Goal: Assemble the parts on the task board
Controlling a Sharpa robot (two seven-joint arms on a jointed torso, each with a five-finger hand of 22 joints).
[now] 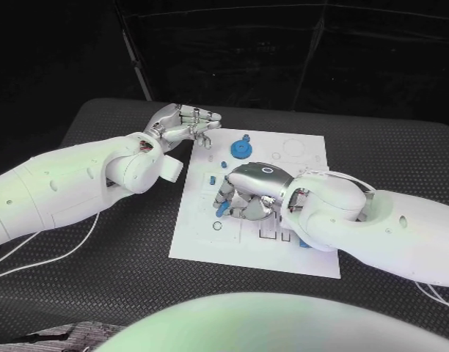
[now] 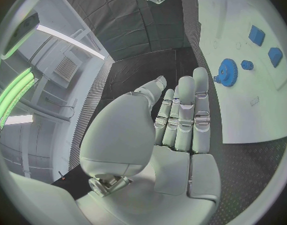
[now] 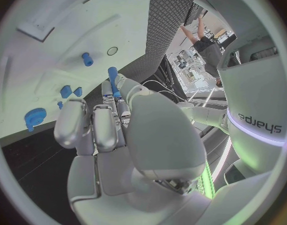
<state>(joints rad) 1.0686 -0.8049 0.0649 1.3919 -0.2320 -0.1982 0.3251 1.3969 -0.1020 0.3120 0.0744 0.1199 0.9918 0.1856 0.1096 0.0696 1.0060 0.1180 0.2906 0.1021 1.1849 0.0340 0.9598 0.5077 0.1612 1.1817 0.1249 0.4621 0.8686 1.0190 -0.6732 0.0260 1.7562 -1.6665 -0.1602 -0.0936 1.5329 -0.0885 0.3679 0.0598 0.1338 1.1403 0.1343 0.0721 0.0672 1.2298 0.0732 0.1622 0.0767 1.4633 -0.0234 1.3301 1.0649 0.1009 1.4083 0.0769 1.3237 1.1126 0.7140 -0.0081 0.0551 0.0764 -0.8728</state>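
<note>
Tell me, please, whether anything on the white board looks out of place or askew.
Nothing stands out. The white task board lies flat on the black table; the blue toothed gear lies on it, and the right hand holds a blue peg.

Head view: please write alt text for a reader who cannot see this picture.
The right hand is over the middle of the white task board on the black table, pinching a small blue peg. The left hand hovers at the board's far left corner, holding nothing, near a blue gear.
</note>
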